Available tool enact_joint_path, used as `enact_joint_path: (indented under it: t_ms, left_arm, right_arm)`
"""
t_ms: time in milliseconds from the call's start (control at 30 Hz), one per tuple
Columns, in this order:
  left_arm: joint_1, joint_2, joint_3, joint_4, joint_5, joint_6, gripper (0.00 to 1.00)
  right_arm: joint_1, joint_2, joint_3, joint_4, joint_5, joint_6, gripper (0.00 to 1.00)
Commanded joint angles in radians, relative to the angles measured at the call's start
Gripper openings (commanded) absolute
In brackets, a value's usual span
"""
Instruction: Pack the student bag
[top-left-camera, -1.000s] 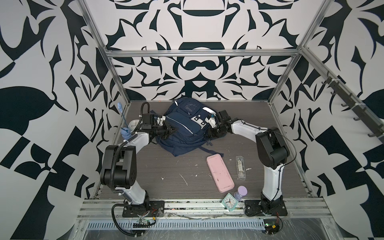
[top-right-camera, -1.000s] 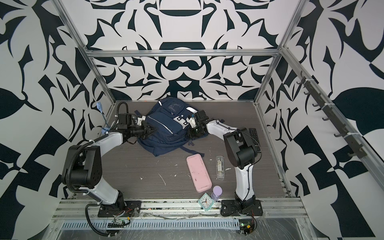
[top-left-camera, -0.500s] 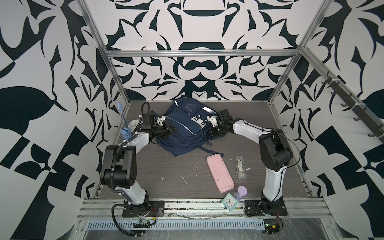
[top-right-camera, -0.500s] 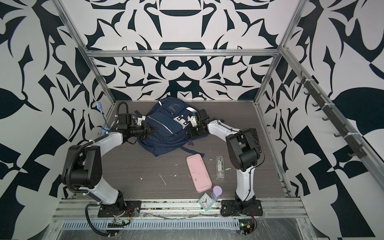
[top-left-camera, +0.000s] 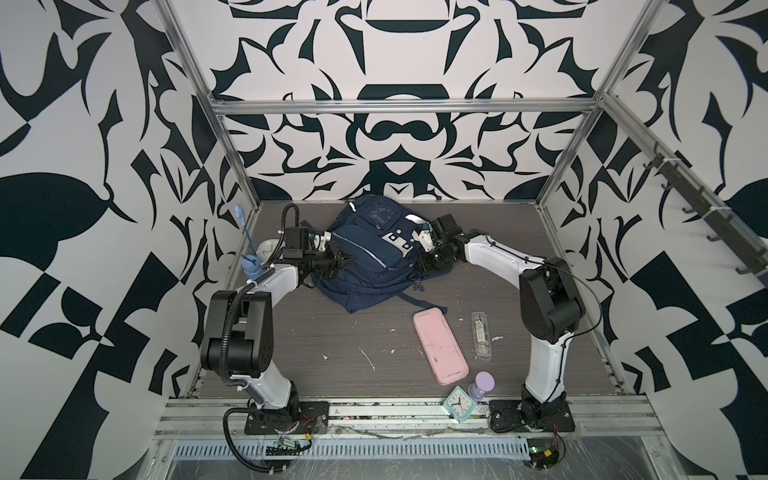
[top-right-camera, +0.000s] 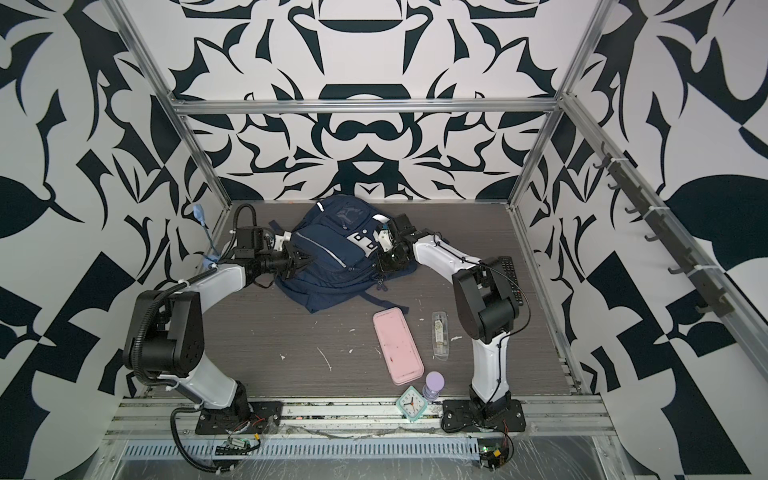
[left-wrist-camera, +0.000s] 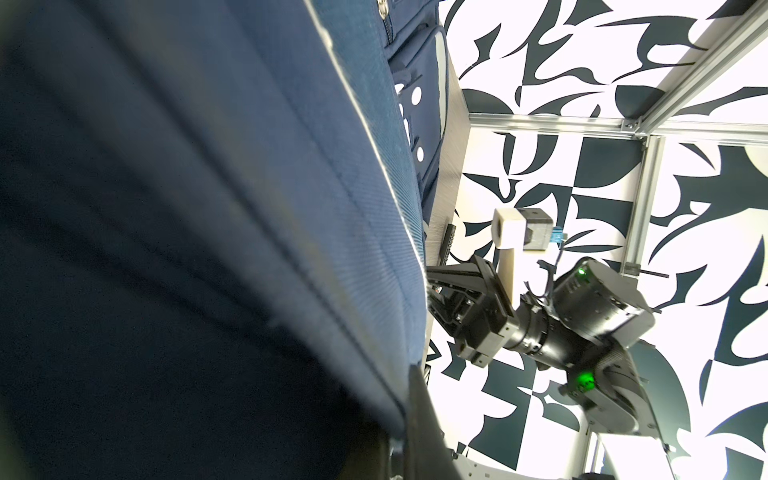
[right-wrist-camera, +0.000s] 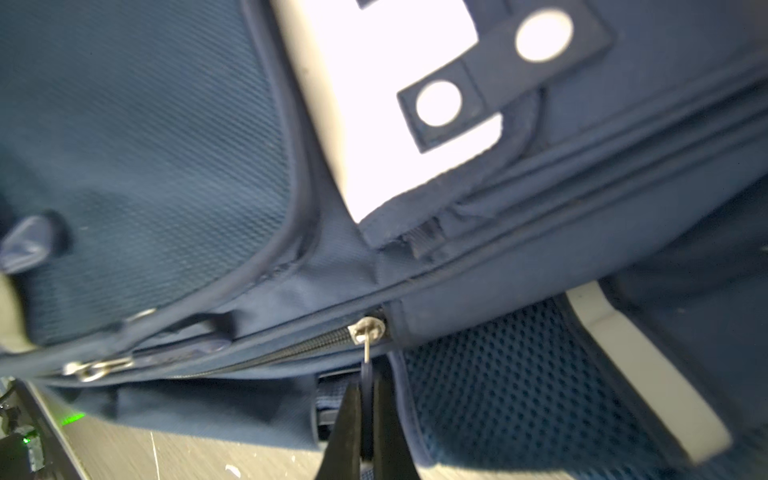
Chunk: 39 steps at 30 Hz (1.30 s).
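The student bag (top-left-camera: 374, 249) lies far back on the table (top-left-camera: 332, 332). The right fingers (right-wrist-camera: 349, 424) clench its zipper pull (right-wrist-camera: 366, 374), likely to open it. The left fingers (left-wrist-camera: 424, 424) pinch its side, seemingly bracing it. Nearer the front wait one pink case (top-left-camera: 440, 351), one clear pouch (top-left-camera: 482, 334), one bottle (top-left-camera: 482, 384) and one clock (top-left-camera: 458, 405).

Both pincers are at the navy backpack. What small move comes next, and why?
Probably the right pincer, shut on the dark zipper pull, should draw it along the track: the large navy-blue fabric backpack looks zipped, and the left pincer seems to pinch it.
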Motion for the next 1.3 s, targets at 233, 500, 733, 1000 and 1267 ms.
enact_joint_path:
  t_ms: [233, 500, 733, 1000, 1267]
  left_arm:
    - [-0.047, -0.033, 0.042, 0.131, 0.032, -0.114, 0.06]
    - [-0.053, -0.05, 0.021, 0.119, -0.011, -0.108, 0.06]
    - [-0.071, -0.052, -0.002, 0.117, -0.039, -0.099, 0.08]
    - [-0.144, -0.021, 0.018, 0.102, -0.08, -0.082, 0.1]
    - [-0.224, -0.009, 0.11, -0.109, -0.145, 0.062, 0.18]
  right_arm:
    - [0.187, 0.012, 0.153, -0.229, 0.07, -0.042, 0.0]
    - [0.293, -0.051, 0.213, -0.172, 0.069, 0.079, 0.0]
    - [0.337, -0.011, 0.321, -0.114, 0.063, 0.199, 0.0]
    - [0.339, 0.056, 0.364, -0.048, 0.064, 0.3, 0.0]
    - [0.275, -0.102, 0.117, -0.009, 0.1, 0.295, 0.0]
